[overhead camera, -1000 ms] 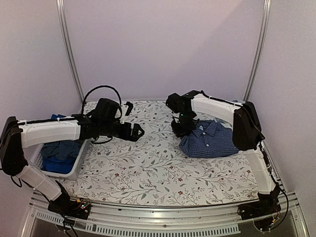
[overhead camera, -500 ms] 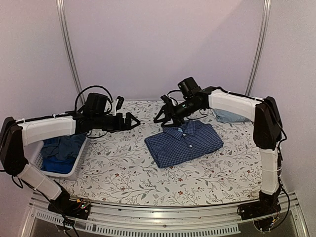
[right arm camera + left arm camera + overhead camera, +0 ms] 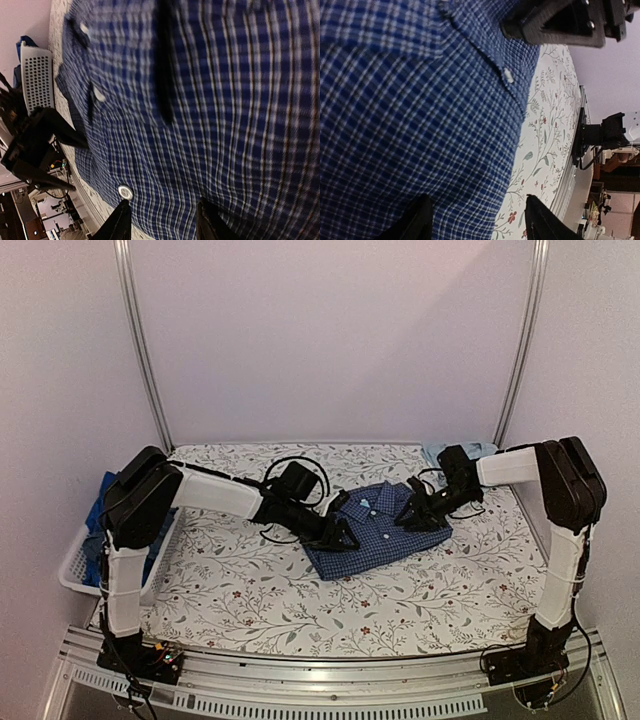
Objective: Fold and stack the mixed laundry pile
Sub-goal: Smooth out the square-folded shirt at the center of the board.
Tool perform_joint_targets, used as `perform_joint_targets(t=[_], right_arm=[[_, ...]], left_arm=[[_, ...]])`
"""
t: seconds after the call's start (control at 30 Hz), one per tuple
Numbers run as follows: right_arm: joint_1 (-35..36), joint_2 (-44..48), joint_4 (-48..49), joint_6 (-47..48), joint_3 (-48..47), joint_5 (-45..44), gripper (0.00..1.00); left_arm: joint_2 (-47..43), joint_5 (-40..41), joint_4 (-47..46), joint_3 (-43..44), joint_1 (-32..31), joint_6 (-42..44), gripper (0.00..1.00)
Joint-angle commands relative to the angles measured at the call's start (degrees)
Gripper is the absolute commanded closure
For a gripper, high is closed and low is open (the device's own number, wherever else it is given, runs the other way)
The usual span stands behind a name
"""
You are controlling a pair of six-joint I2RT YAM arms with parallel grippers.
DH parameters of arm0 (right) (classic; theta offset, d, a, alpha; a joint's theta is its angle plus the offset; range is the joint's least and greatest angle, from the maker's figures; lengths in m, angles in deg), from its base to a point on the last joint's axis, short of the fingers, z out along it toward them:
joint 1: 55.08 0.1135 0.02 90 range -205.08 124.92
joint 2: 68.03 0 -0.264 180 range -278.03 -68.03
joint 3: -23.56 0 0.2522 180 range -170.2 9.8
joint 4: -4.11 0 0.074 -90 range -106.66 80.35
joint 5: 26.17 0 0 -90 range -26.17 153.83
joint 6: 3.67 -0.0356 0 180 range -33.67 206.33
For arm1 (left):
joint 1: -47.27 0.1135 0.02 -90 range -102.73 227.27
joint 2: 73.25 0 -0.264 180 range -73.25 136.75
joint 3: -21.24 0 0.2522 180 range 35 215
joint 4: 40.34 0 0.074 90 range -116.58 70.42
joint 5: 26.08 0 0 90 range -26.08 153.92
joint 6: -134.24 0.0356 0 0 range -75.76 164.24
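Top external view: the dark blue small-check collared shirt (image 3: pixel 385 535) lay folded, with left fingers (image 3: pixel 418 221) and right fingers (image 3: pixel 119 223) spread over it. Crumpled blue garments (image 3: pixel 100 510) in the white plastic basket (image 3: pixel 75 575) awaited folding.

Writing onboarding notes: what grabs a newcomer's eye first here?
The folded dark-blue checked shirt at mid-table stands out first, with the left pincer over its left side and the right pincer over its right side, both open. Next comes the white basket at the table's left edge, holding blue garments.
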Motion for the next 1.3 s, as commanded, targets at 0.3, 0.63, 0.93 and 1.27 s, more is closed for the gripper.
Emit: perform_joint_targets(t=[0.3,0.63,0.93,1.27], right_arm=[[16.4,13.7,6.2,-6.5,15.1,8.3,0.51],[-2.6,25.9,-3.6,-2.9,15.0,-2.7,0.53],[-3.2,19.9,-5.4,-3.2,17.4,-9.7,0.53],[-3.2,16.9,-6.1,-3.5,18.2,-12.1,0.47]], left_arm=[[-12.5,-6.3,6.9,-13.8,13.9,10.7,0.37],[-12.7,-1.0,8.3,-3.9,17.1,11.5,0.31],[0.0,1.4,14.8,8.8,17.0,17.3,0.39],[5.3,0.3,15.3,11.6,16.0,18.4,0.44]])
